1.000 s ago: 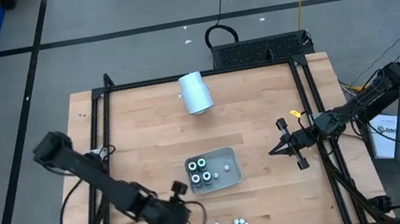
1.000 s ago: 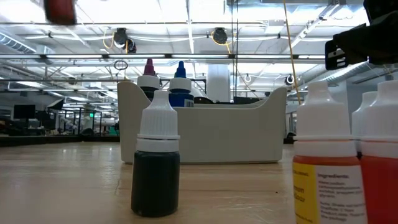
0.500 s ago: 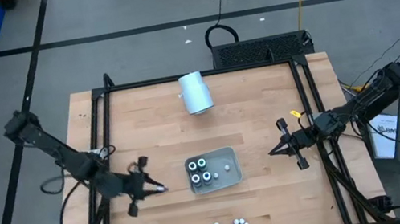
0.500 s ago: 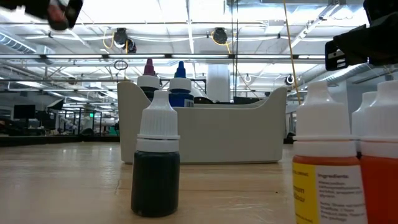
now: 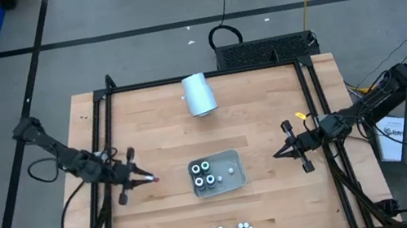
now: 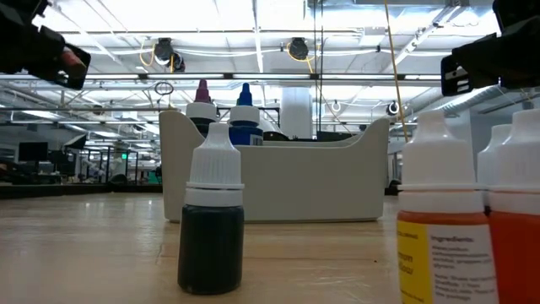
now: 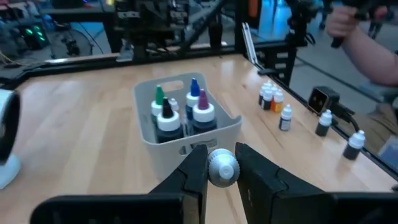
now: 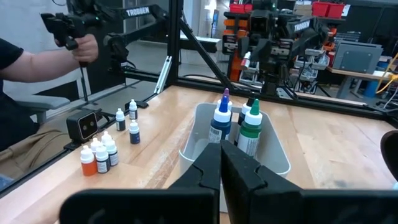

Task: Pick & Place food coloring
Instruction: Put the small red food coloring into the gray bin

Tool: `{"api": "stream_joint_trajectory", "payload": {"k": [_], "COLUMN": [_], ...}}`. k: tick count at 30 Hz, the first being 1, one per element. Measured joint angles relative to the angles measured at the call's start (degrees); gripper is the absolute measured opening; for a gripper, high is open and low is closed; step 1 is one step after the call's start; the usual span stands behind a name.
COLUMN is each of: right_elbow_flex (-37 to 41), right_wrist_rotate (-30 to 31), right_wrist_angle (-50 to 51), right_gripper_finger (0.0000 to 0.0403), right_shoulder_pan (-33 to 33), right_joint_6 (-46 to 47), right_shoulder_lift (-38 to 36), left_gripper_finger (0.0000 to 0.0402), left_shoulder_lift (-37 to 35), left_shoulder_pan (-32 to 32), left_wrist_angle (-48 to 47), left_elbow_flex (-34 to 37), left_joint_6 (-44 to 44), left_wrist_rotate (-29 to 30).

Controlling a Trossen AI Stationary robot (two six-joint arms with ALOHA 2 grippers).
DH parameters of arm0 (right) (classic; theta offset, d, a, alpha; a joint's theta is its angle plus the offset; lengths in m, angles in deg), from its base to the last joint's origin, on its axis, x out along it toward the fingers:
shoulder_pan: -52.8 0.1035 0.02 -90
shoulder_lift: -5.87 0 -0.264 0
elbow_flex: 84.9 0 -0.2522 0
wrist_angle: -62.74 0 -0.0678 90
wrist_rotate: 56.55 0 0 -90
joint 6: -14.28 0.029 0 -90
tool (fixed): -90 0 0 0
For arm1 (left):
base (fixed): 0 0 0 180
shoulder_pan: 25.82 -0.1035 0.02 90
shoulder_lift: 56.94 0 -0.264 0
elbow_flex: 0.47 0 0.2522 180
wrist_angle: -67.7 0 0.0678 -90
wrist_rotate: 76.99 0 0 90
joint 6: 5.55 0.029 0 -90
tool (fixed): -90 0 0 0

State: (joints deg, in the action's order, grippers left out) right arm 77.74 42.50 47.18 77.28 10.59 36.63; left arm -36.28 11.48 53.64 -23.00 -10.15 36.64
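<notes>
A grey tray (image 5: 231, 157) at the table's middle holds several food coloring bottles (image 5: 204, 174), standing upright. More small bottles (image 5: 243, 227) stand on their bases near the table's front edge. Left of the tray, my left gripper (image 5: 146, 178) is shut on one red bottle with a white cap (image 7: 222, 168), held above the wood. The same bottle shows red at the top left of the low view (image 6: 74, 59). My right gripper (image 5: 276, 154) hangs shut and empty to the right of the tray. My left gripper pinches the red bottle between its two fingers (image 7: 193, 168), which come nearly level from the table's left side. The round white cap (image 7: 222, 167) faces back along the fingers, and the red body (image 5: 154, 179) sticks out past the fingertips. The bottle is lifted clear of the table.
A pale-blue cylinder (image 5: 198, 94) lies at the table's far side. A black frame (image 5: 105, 122) runs round the table. A person's arm (image 8: 37, 53) with a handle shows beyond the front edge. Bare wood lies between my left gripper and the tray.
My left gripper has drawn back from the table's near edge toward the left and far side, holding the red bottle all the way. It has tipped up from pointing steeply down to almost level. The right arm has kept still.
</notes>
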Motion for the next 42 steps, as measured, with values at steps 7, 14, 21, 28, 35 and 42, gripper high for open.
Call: {"api": "stream_joint_trajectory", "payload": {"k": [7,14,21,28,35,42], "right_elbow_flex": [0.0,0.0,0.0,0.0,0.0,0.0], "right_wrist_rotate": [0.0,0.0,0.1,0.1,0.1,0.1], "right_wrist_angle": [0.6,0.7,0.7,0.5,0.5,0.5], "right_gripper_finger": [0.0,0.0,0.0,0.0,0.0,0.0], "right_shoulder_pan": [0.0,0.0,0.0,0.0,0.0,0.0], "right_joint_6": [1.0,1.1,1.1,1.1,1.0,1.1], "right_shoulder_lift": [0.0,0.0,0.0,0.0,0.0,0.0], "left_gripper_finger": [0.0067,0.0067,0.0067,0.0067,0.0067,0.0067], "left_shoulder_lift": [-6.5,-7.0,-5.6,5.8,27.8,51.1], "left_shoulder_pan": [-2.1,-3.9,-6.3,-6.7,-7.8,-10.8], "left_wrist_angle": [-3.3,-3.0,5.9,15.8,15.2,8.5], "left_elbow_flex": [2.0,2.0,2.0,-1.4,-16.2,-36.9], "left_joint_6": [0.4,-0.2,-7.5,-5.3,-5.8,-1.8], "left_wrist_rotate": [0.5,0.5,6.3,4.1,6.4,2.2]}}
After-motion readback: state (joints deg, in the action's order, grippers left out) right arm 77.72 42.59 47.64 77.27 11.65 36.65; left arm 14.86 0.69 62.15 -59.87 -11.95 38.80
